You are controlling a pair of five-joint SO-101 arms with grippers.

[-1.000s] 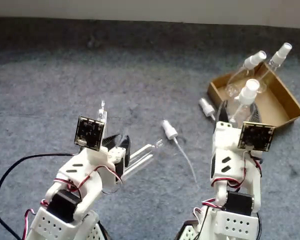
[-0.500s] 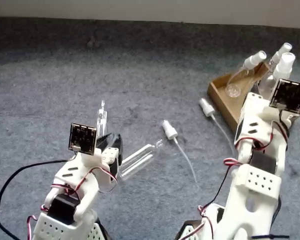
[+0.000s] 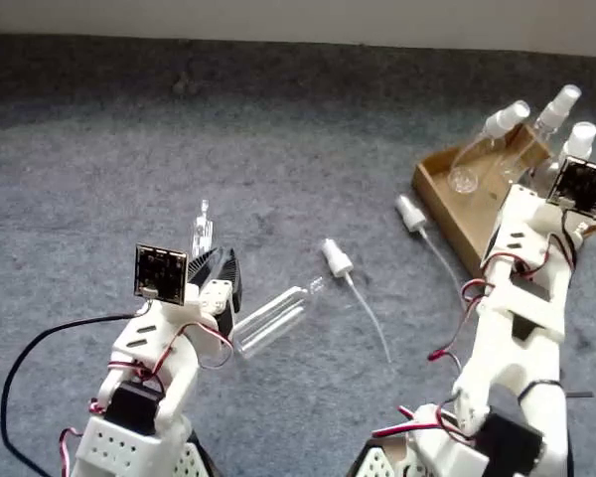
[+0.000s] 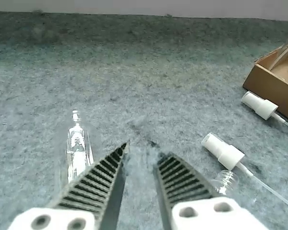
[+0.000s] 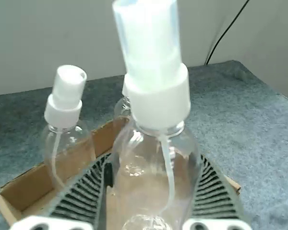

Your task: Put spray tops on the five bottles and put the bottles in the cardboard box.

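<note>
My right gripper [image 5: 153,165] is shut on a clear bottle [image 5: 156,158] with a white spray top [image 5: 151,57], held upright over the cardboard box [image 3: 447,199]. Two capped bottles [image 3: 487,139] [image 3: 541,119] lean in the box. My left gripper [image 4: 141,153] stands open over the carpet, with nothing between its fingers. An uncapped bottle [image 4: 77,148] lies on one side of it, and a second uncapped bottle [image 3: 270,318] lies on the other. Two loose spray tops [image 3: 336,258] [image 3: 410,212] with long tubes lie between the arms.
Grey carpet covers the table, with open room at the far left and middle. The box [image 5: 36,189] sits at the far right, near the right arm [image 3: 521,298]. A pale wall runs along the back edge.
The right arm has carried the capped bottle from in front of the box to above its right part. The left gripper has drawn back off the lying bottle.
</note>
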